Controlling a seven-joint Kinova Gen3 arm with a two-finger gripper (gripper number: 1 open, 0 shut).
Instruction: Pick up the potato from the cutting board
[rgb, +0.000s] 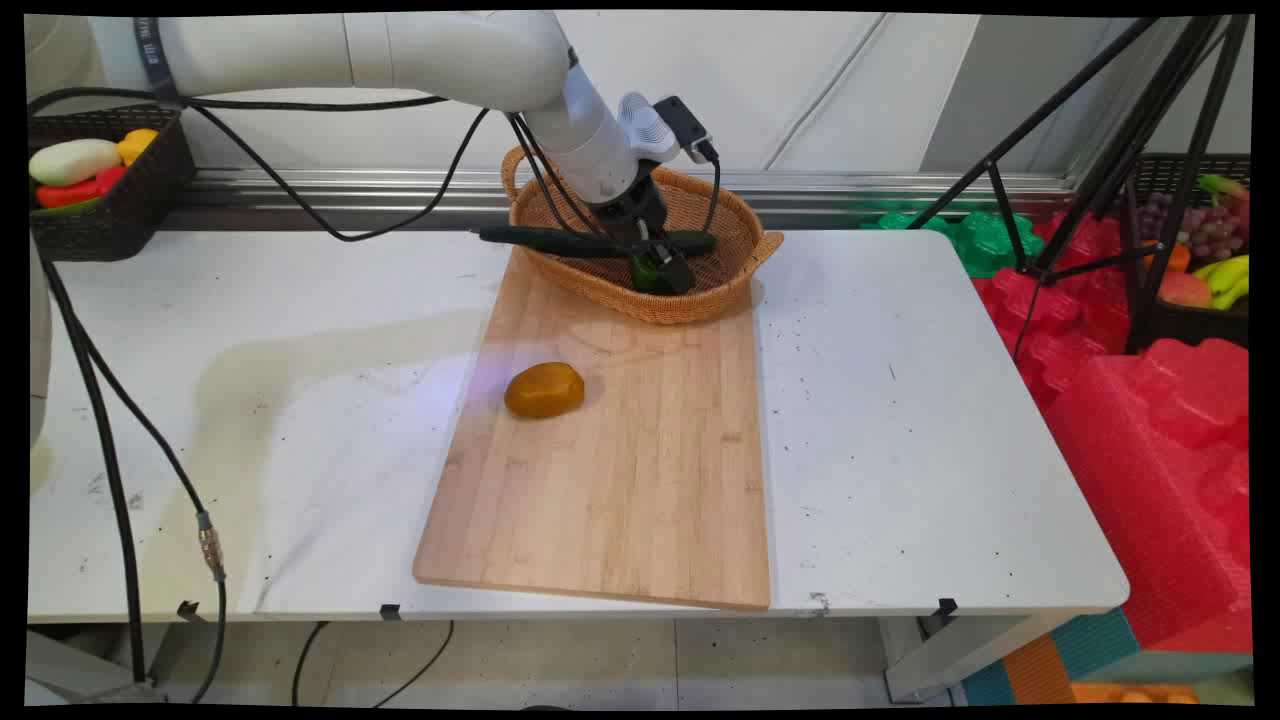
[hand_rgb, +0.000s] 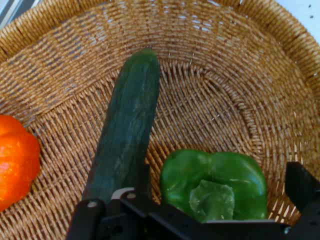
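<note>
One arm bent down into the wicker basket (rgb: 735, 290) — gripper (hand_rgb: 220, 197) spread astride the green pepper (hand_rgb: 215, 182), cucumber (hand_rgb: 127, 130) beside

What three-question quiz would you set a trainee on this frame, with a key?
1. True or false: the gripper is over the cutting board.
2. Which item lies between the fingers: cucumber, green pepper or orange fruit?
3. What lies alone on the cutting board?

Key:
1. False; it is inside the wicker basket.
2. The green pepper, with the fingers open on either side.
3. A yellow-brown fruit.
</note>
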